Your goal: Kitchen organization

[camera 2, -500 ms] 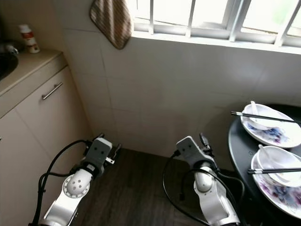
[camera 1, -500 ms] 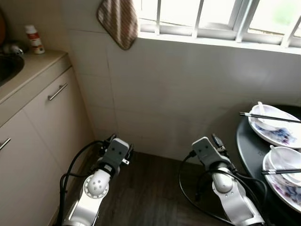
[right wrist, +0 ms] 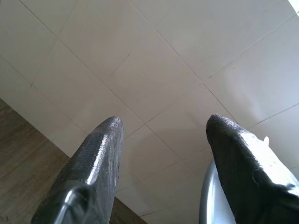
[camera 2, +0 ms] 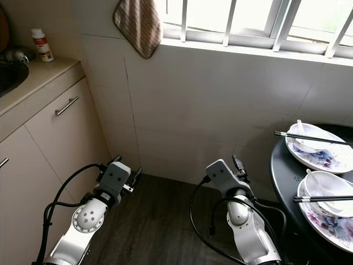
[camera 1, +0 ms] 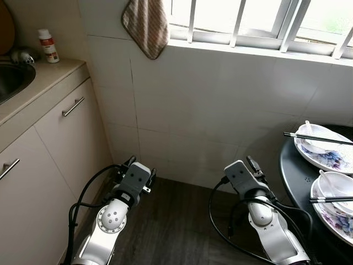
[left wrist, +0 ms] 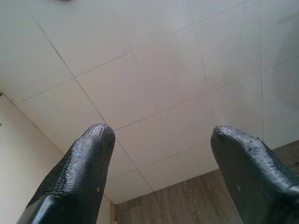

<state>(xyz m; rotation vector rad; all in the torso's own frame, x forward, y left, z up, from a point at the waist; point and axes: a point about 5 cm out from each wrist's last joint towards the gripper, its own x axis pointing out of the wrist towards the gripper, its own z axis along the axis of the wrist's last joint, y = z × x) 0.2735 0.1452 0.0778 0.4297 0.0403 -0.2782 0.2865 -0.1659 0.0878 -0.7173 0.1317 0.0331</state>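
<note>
Both end effectors hang low in front of the robot with nothing in them. Seen from its wrist, the left end effector (left wrist: 159, 140) has its two black fingers spread apart, pointing at the white tiled wall (camera 1: 220, 110) and a strip of dark wood floor (camera 1: 176, 226). The right end effector (right wrist: 163, 135) is likewise spread wide and aimed at the same wall.

The things to tidy lie on the right: a dark round surface (camera 1: 292, 165) carries a far plate (camera 1: 325, 157) holding a small bowl with a spoon and a pair of chopsticks (camera 1: 317, 138) across it, and a near plate (camera 1: 331, 212) with a bowl and more chopsticks (camera 1: 331, 200) resting on the rim. On the far left, a counter (camera 1: 44, 77) with a sink (camera 1: 14, 80) and a small bottle (camera 1: 49, 46) sits above pale cabinets (camera 1: 66, 132). A striped cloth (camera 1: 146, 25) hangs beside the barred window.

The risks, as I judge them: the right arm is just beside the round surface's edge, so a careless swing or turn could knock it. The loose chopsticks would likely roll off if a plate were lifted tilted, and the stacked bowl could slide.
</note>
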